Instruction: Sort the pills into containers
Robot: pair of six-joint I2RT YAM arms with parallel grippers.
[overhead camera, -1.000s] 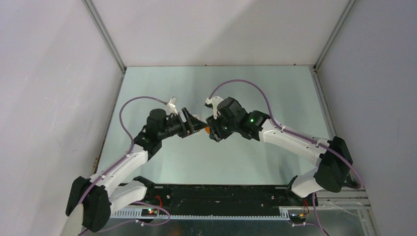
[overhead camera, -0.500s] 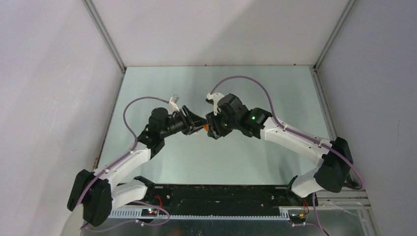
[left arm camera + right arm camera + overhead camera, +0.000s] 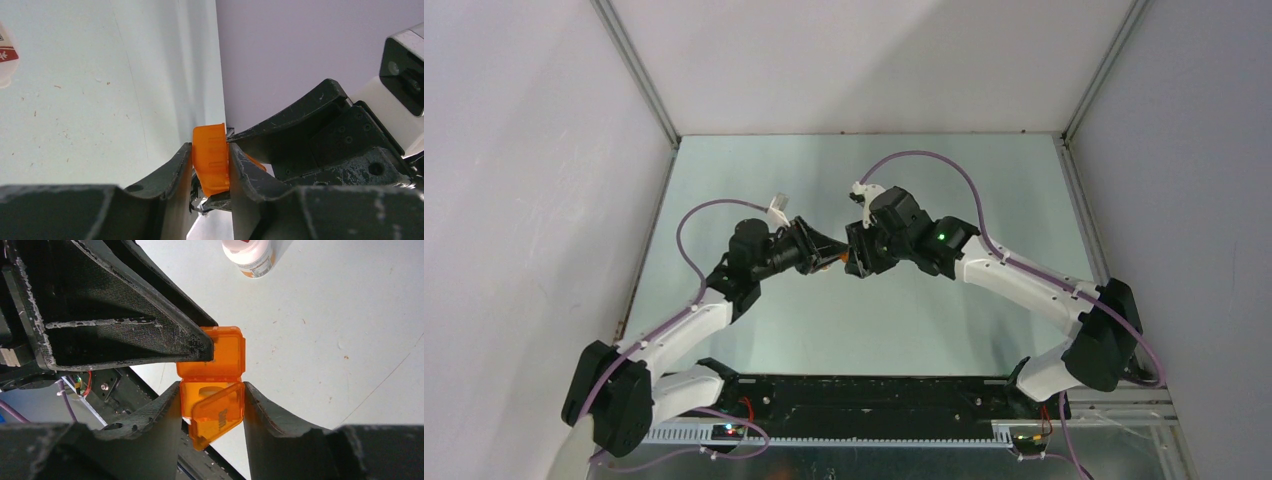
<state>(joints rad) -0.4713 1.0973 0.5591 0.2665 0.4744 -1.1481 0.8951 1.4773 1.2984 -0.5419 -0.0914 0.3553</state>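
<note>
Tabletop (image 3: 325,315), left gripper (image 3: 210,152) and right gripper (image 3: 211,390) pinching orange box (image 3: 214,412), seemingly open

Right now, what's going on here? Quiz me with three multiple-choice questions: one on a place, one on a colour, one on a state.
1. Where is the white pill bottle?
A on the table
B in the left jaws
C hanging on the wall

2. What colour is the gripped box?
A blue
B orange
C green

3. How do the right jaws stand?
A wide open and empty
B shut on the bottle
C shut on the box

Answers:
1 A, the right wrist view shows it sitting on the table.
2 B, it is plainly orange in both wrist views.
3 C, the right wrist view shows the box pinched on both sides.
</note>
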